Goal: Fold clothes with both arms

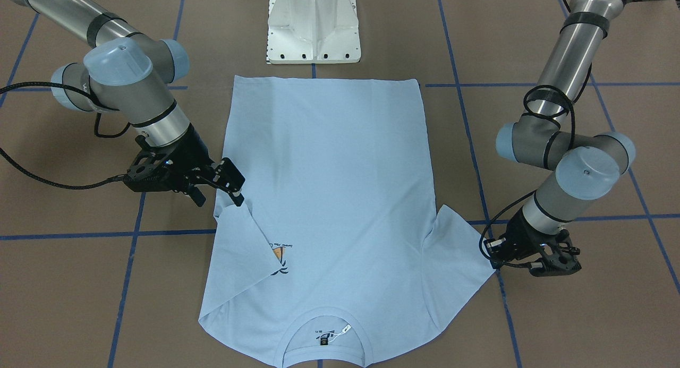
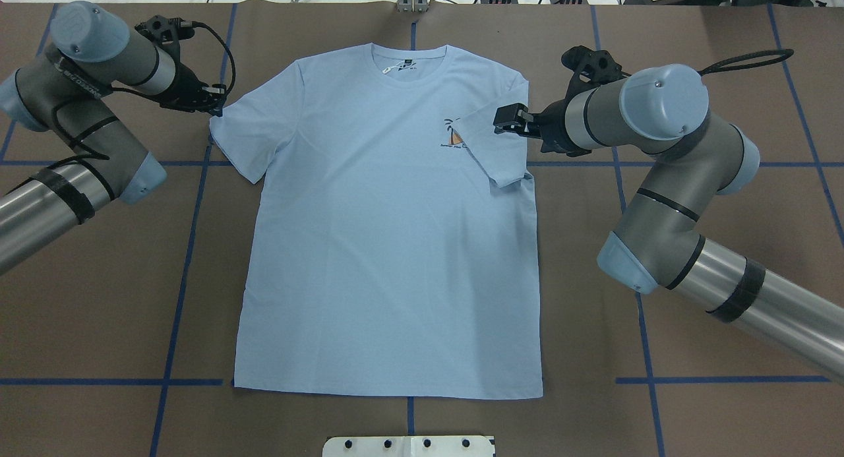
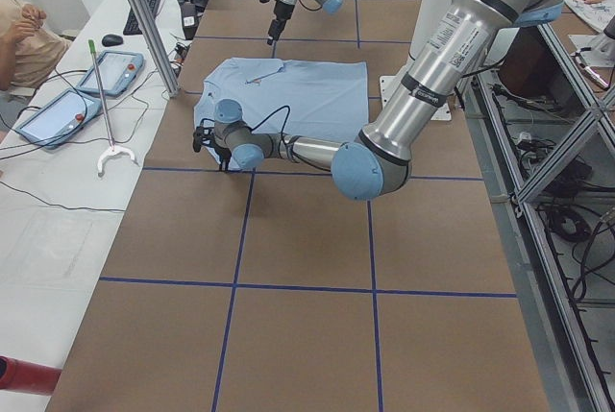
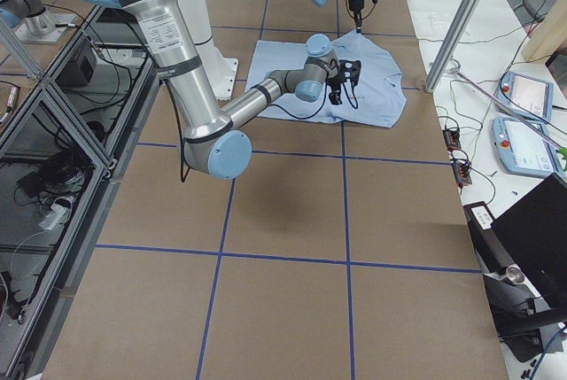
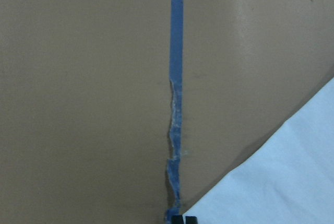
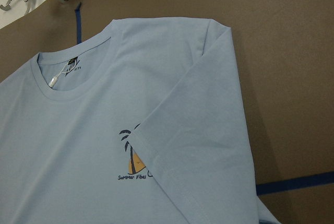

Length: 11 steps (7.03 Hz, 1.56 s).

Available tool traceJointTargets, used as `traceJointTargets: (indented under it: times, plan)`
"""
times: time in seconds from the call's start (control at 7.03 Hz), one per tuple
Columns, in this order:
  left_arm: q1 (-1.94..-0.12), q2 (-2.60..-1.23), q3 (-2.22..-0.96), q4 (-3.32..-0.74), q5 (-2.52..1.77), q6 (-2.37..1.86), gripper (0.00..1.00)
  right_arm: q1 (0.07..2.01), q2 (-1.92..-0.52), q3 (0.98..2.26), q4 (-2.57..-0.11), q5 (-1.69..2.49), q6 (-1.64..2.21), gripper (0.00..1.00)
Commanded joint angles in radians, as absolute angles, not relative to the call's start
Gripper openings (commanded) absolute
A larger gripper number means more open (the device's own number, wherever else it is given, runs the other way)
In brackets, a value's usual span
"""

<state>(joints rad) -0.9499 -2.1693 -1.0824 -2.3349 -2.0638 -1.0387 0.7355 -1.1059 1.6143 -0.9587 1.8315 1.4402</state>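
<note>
Collar closest, the T-shirt (image 1: 329,171) is lying flat on the worktop (image 1: 584,315), one sleeve (image 1: 239,251) folded inward. The right hand (image 2: 509,119) is hovering spread, empty. The left hand (image 2: 214,109) is sitting pinched at the other sleeve's corner, grip unclear, risking slipping off or dragging the shirt crooked.

Seen from my right wrist, the T-shirt (image 6: 104,104) carries one line I can read: "Summer Vibes" (image 6: 133,177). It is in small dark script just under the palm print (image 6: 130,153) on the chest, and runs up to the edge of the folded-in sleeve (image 6: 198,130). The black neck label (image 6: 71,63) inside the far collar has pale marks too small for me to read.
</note>
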Motion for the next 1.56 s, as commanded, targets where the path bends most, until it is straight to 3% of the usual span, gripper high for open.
traceJointTargets:
  times: [0.0, 1.14, 1.28, 1.42]
  plan:
    - [-0.927, -2.196, -1.135, -2.339, -2.086, -1.186, 0.00, 0.736, -1.108, 1.620, -0.959, 1.832, 1.442, 1.00]
    - [-0.816, -2.436, -0.943, -2.345, -1.988, -1.433, 0.00, 0.729, -1.112, 1.618, -0.957, 1.829, 1.442, 1.00]
    - [-0.816, -2.437, -0.946, -2.347, -1.988, -1.449, 0.26, 0.729, -1.114, 1.621, -0.957, 1.829, 1.442, 1.00]
    - [-0.808, -2.422, -1.007, -2.350, -1.988, -1.465, 0.94, 0.730, -1.118, 1.629, -0.959, 1.829, 1.442, 1.00]
